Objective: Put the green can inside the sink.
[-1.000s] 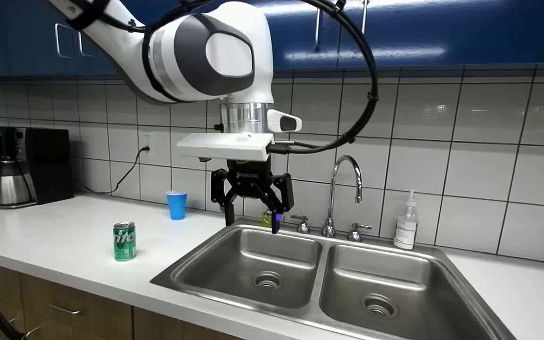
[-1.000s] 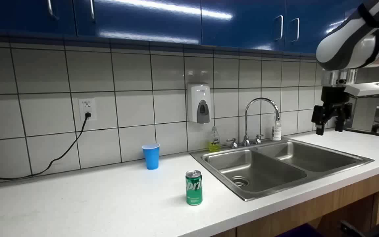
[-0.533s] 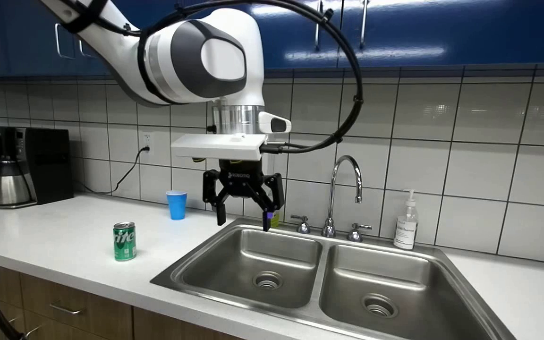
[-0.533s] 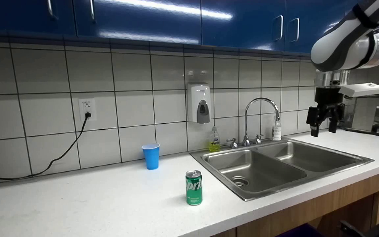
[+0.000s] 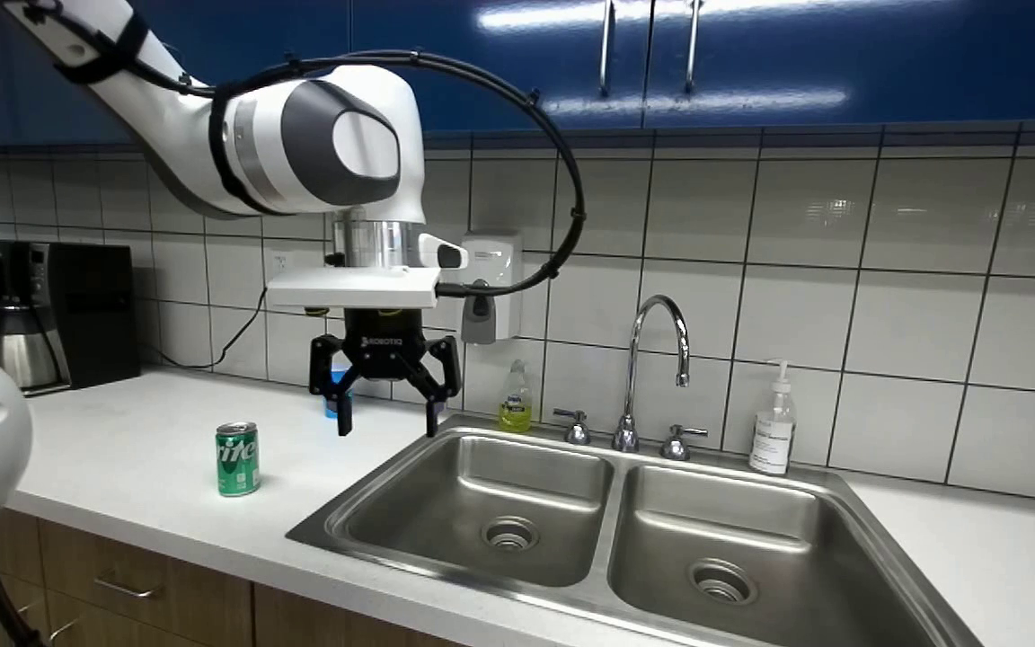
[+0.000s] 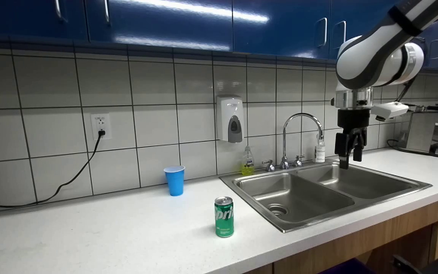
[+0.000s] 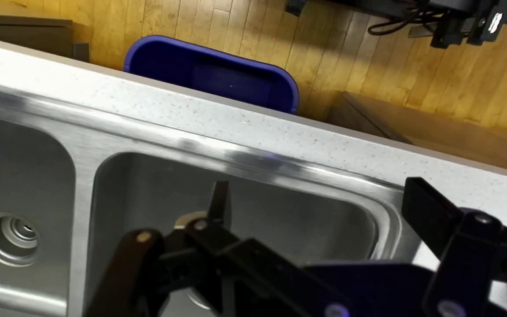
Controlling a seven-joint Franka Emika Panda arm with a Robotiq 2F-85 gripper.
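The Robotiq gripper (image 5: 388,427) is held in the air, jaws spread apart, with the double-basin steel sink (image 7: 82,189) seen beneath it in the wrist view. Well apart from it and lower, the green Sprite can (image 5: 237,460) is stood upright on the white countertop (image 5: 140,440). In an exterior view, the blue cup (image 5: 331,410) is partly hidden behind the gripper.

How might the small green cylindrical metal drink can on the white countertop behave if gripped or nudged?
The small green cylindrical metal drink can may slip in a loose grip, as its wall looks smooth. Upright and taller than wide, it could tip if pushed near its silvery top. Once lying down, its round body would probably roll.
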